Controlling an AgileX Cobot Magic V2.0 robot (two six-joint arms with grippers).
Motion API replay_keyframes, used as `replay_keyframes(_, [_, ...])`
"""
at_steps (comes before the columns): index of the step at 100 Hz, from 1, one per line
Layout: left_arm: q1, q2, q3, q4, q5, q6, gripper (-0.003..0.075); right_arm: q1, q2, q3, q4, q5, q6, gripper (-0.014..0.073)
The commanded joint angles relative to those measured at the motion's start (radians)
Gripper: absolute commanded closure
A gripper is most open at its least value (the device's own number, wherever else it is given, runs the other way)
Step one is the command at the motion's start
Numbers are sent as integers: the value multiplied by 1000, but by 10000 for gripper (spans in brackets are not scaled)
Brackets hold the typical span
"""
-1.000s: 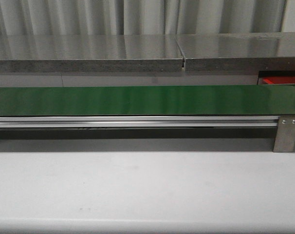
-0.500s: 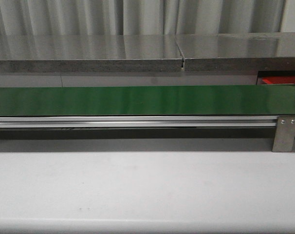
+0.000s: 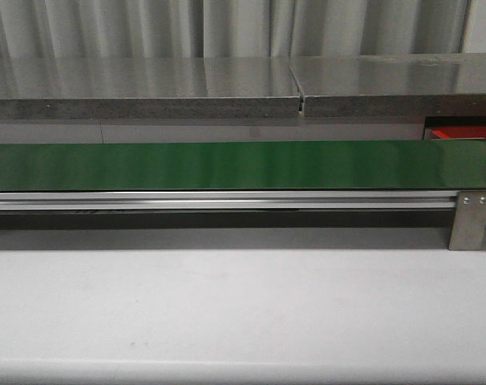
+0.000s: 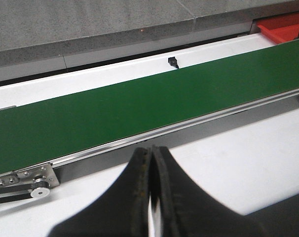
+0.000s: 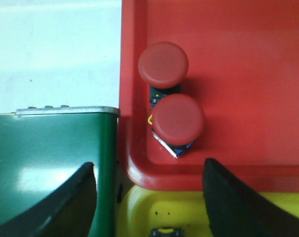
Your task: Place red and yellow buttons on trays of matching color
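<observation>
Tabletop (image 3: 243, 313): a white surface spans the near field of the front view; nothing stands on the part shown.

Conveyor belt (image 3: 227, 164): a long green belt runs across the front view beyond the tabletop, with an aluminium side rail (image 3: 219, 200) along its near edge and a metal end bracket (image 3: 471, 218) at about 3 o'clock. In the left wrist view the belt (image 4: 139, 103) carries no items on the stretch visible.

Grey stone ledge (image 3: 147, 88): sits behind the belt, toward 12 o'clock in the front view.

Red tray (image 5: 248, 74): seen from above in the right wrist view, just beside the belt end (image 5: 51, 163). A corner of it also shows at the far right of the front view (image 3: 455, 133).

Yellow tray (image 5: 189, 217): butts against the red tray's edge. A small dark part with a yellow top (image 5: 165, 232) lies in it, mostly cut off; I cannot tell what it is.

Red buttons: two are in the red tray, near its corner next to the belt. One button (image 5: 163, 64) and the other (image 5: 178, 119) are touching or nearly so, caps upward.

Left hand (image 4: 150, 163): fingers pressed together, holding nothing, over the tabletop just short of the belt.

Right hand (image 5: 154, 192): fingers (image 5: 70, 197) spread wide apart, empty, above the seam between the two trays.
</observation>
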Motion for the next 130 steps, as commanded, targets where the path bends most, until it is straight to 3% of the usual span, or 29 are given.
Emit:
replay_keyframes(1, [-9, 6, -24, -24, -66, -4, 741, 3, -123, 15, 21, -31, -18, 193])
replay_keyframes(23, [-9, 6, -24, -24, -66, -4, 741, 63, -324, 132, 10, -11, -44, 592])
replay_keyframes(29, [-9, 6, -24, -24, -66, -4, 741, 86, -368, 159, 10, -12, -44, 666])
replay_keyframes(78, [-9, 6, -24, -24, -66, -4, 741, 281, -680, 438, 33, -31, -44, 660])
replay_keyframes(130, [-9, 6, -24, -33, -97, -4, 741, 285, -1151, 746, 48, -82, -44, 660])
